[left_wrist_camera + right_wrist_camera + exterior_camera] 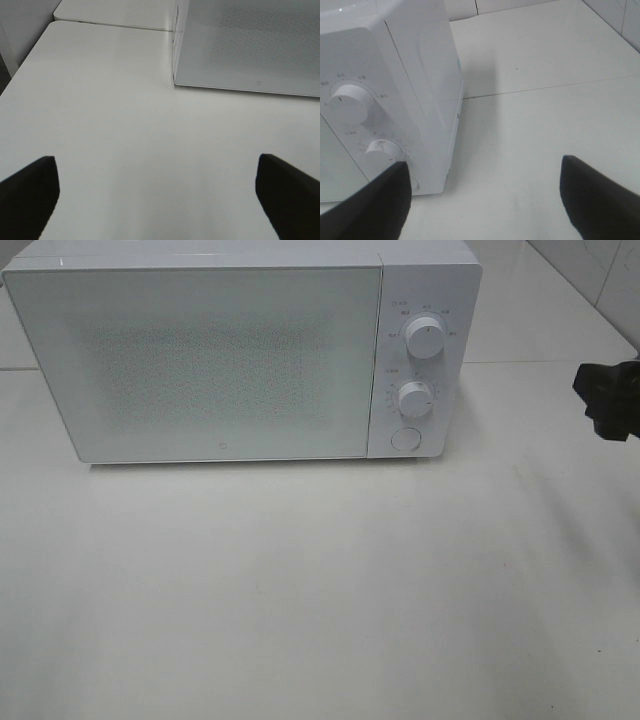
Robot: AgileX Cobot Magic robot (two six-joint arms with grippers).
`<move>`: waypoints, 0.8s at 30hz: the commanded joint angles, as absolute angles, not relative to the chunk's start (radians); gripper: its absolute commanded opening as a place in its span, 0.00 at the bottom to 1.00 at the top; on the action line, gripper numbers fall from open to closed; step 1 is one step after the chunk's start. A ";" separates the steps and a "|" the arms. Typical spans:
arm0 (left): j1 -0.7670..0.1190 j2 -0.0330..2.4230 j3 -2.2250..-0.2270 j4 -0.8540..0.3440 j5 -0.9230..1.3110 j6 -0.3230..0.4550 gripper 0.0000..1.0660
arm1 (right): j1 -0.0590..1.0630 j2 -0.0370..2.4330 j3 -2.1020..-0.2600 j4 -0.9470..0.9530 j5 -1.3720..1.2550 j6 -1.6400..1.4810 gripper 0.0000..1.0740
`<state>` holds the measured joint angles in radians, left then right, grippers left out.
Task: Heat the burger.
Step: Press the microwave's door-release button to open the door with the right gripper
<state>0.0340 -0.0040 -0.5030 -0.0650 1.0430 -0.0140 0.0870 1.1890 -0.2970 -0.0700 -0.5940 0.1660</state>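
just inward of the right pincer point(482, 207), close by but not touching it, stands a white box-shaped microwave oven point(230, 360). the end nearest that pincer is the control strip: a round white upper dial point(427, 341), a round white lower dial point(415, 399) and a flat round button point(404, 438) below them. the pincer's dark fingers are spread wide with nothing between them. the left pincer point(157, 200) is spread even wider, also holding nothing, and it hangs over bare table with the far end of the frosted, dotted door point(200, 365) ahead of it.

the burger i can't find anywhere; the door is shut and too cloudy to see through, so whether it sits inside i cannot tell. the oven's long side runs across in front of both arms, and i'd judge the right arm far the nearer to the button and dials, so whatever comes next at the controls looks like its job.

the smooth white tabletop point(320, 590) is glossy and bare around both pincers, with pale tiled wall point(600, 270) behind.
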 commanded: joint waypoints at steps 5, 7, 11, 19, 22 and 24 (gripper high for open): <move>0.038 -0.021 -0.500 -0.073 1.033 -0.012 0.94 | 0.083 1.323 -0.257 -0.027 -0.798 0.069 0.71; 0.038 -0.021 -0.500 -0.073 1.033 -0.012 0.94 | 0.083 1.377 -0.238 0.009 -0.852 0.066 0.71; 0.038 -0.021 -0.500 -0.073 1.033 -0.012 0.94 | 0.144 1.414 -0.226 0.095 -0.896 0.032 0.71; 0.038 -0.021 -0.500 -0.073 1.033 -0.012 0.94 | 0.389 1.493 -0.227 0.380 -0.979 -0.164 0.71; 0.038 -0.021 -0.500 -0.073 1.033 -0.012 0.94 | 0.468 1.524 -0.228 0.489 -1.017 -0.185 0.71; 0.038 -0.021 -0.500 -0.073 1.033 -0.012 0.94 | 0.540 1.549 -0.228 0.589 -1.052 -0.191 0.71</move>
<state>0.0340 -0.0040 -0.5030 -0.0650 1.0430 -0.0140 0.4830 1.5340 -0.2260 0.4970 -1.0060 -0.1670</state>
